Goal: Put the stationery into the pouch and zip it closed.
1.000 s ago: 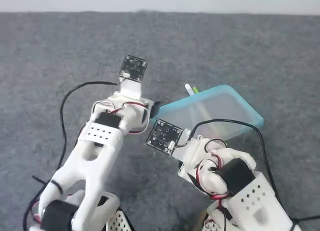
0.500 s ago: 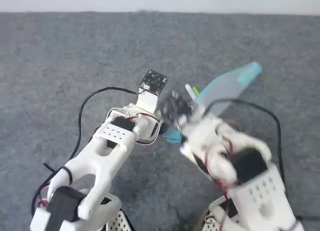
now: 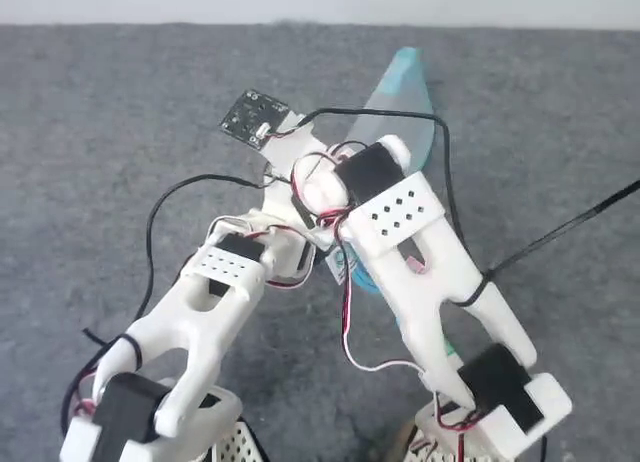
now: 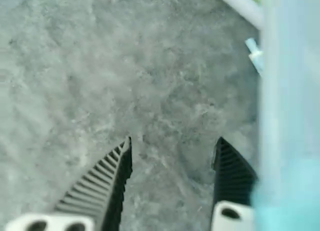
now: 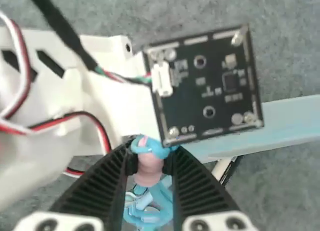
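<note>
the right gripper (image 5: pixel 149 166) is clamped on the pink zip tab (image 5: pixel 148 167) of the pouch (image 3: pixel 400 102), which is tipped up on edge over the grey table (image 3: pixel 100 132). i'd pull straight along the zip, with the other arm pinning the pouch. the left gripper (image 4: pixel 173 143) hangs low beside it, jaws apart and empty; the right arm (image 3: pixel 400 222) crosses above.
</note>
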{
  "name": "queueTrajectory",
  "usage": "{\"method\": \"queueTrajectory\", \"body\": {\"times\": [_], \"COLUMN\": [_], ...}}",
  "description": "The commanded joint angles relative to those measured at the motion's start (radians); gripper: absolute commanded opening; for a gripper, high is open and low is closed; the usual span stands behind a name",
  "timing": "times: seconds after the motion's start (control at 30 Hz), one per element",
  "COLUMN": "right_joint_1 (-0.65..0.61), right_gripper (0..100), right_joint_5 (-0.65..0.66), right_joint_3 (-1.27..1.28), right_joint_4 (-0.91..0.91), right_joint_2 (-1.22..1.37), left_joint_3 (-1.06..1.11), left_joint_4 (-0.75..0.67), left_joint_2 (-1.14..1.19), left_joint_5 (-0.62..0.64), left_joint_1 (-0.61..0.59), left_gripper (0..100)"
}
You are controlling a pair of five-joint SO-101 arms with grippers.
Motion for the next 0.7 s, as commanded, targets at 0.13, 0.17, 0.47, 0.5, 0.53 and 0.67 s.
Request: {"method": "queueTrajectory", "body": {"times": [0.13,0.17,0.47,0.5,0.53,0.67], "right_joint_1": [-0.044,-0.041,0.047,0.074,0.099,0.16], "right_gripper": [0.6,0.6,0.6,0.6,0.6,0.6], "right_joint_5": [0.006,0.011,0.014,0.014,0.014,0.014], "right_joint_3": [0.144,0.215,0.695,0.721,0.747,0.844], "right_joint_4": [-0.084,-0.128,-0.364,-0.374,-0.383,-0.429], "right_joint_2": [-0.143,-0.166,-0.409,-0.427,-0.438,-0.461], "left_joint_3": [-0.035,-0.036,-0.064,-0.064,-0.064,-0.068], "left_joint_4": [-0.029,-0.029,-0.026,-0.026,-0.026,0.031], "left_joint_2": [-0.011,-0.011,-0.11,-0.127,-0.141,-0.163], "left_joint_5": [0.034,0.041,0.158,0.157,0.155,0.086], "left_joint_1": [-0.091,-0.097,-0.4,-0.425,-0.445,-0.463], "left_gripper": [25,25,25,25,25,25]}}
